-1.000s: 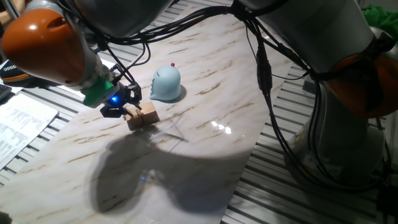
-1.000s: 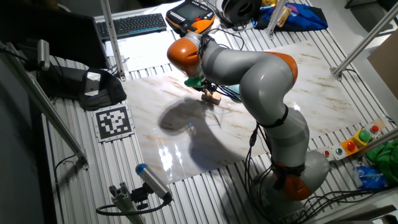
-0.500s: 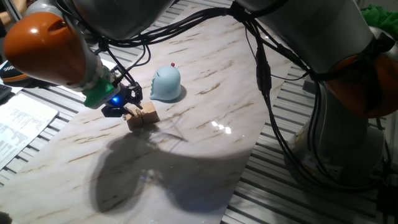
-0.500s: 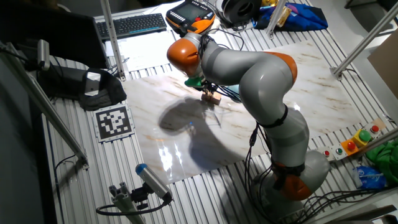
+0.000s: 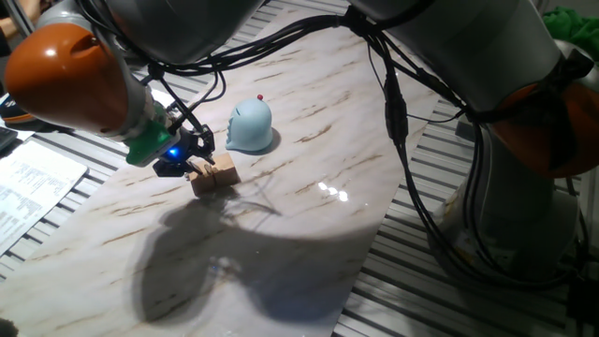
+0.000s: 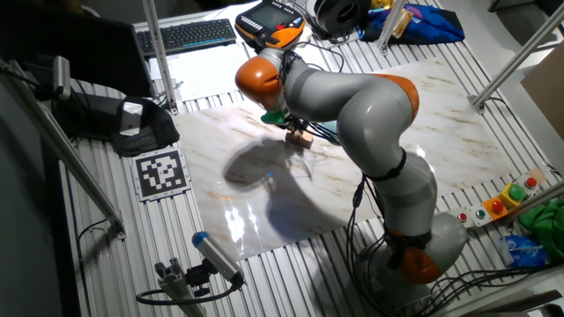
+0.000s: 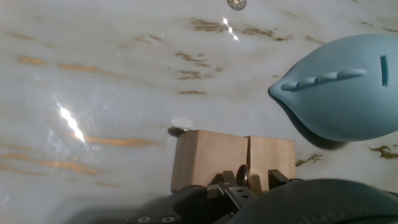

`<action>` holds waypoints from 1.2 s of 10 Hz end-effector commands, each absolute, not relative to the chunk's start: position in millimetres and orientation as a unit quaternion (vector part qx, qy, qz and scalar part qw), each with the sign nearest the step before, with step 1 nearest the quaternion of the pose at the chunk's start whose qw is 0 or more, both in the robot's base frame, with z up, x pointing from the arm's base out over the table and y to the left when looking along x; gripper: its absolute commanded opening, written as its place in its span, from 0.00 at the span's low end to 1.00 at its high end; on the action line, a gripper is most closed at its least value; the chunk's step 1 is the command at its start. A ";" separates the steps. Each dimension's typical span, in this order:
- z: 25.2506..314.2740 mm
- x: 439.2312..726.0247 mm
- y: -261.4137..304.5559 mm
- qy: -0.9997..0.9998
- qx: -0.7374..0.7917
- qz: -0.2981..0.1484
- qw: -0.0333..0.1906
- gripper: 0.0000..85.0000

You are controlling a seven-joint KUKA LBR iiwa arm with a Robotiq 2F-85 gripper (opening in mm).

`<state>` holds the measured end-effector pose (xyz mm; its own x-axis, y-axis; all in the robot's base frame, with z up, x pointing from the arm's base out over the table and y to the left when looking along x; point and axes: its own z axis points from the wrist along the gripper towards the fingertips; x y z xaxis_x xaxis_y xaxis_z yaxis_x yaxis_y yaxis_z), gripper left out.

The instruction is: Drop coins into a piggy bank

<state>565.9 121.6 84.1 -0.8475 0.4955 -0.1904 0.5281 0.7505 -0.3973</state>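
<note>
Right now the hand [image 7: 244, 182] sits low over the pair of wooden blocks [image 7: 232, 162], its fingers straddling the seam where the two cubes meet. A thin round edge shows in that seam, just ahead of the fingertips; it looks like a coin [image 7: 247, 176] standing on its rim, though it is too small to be sure. The fingers have not closed on it and only bracket it.

Going left to right from the hand: ahead and to the left, a pale flat disc [image 7: 181, 122] lies on the counter [image 7: 112, 81] just beyond the left block, possibly another coin. Far ahead, at the top edge of the hand view, a small dark coin [image 7: 236, 4] rests on the marble. To the right and slightly ahead, just beside the right block, sits the piggy bank [image 7: 345, 93], its slot [image 7: 383, 66] facing the camera. In one fixed view the hand [image 5: 192, 155] hovers at the blocks [image 5: 213, 174] with the piggy bank [image 5: 250, 126] near, not touching.

To do this step well, the pinch should centre on the coin's faces, squeeze gently, and lift straight up so the blocks stay put. Then the coin must stay edge-on, aligned with the slot, before release.
</note>
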 end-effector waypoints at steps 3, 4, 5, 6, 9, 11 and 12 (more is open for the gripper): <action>83.5 565.6 120.6 0.935 0.274 -0.223 0.037 0.40; 83.1 565.6 120.3 0.935 0.274 -0.223 0.037 0.40; 82.7 565.7 120.3 0.935 0.274 -0.223 0.037 0.40; 82.0 565.8 120.2 0.935 0.273 -0.222 0.038 0.40; 78.2 566.4 118.7 0.936 0.272 -0.220 0.039 0.40; 77.5 565.9 117.4 0.936 0.271 -0.220 0.039 0.40; 77.8 565.5 117.0 0.936 0.270 -0.221 0.039 0.40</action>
<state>565.5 117.0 77.8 -0.8514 0.4881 -0.1920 0.5225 0.7571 -0.3923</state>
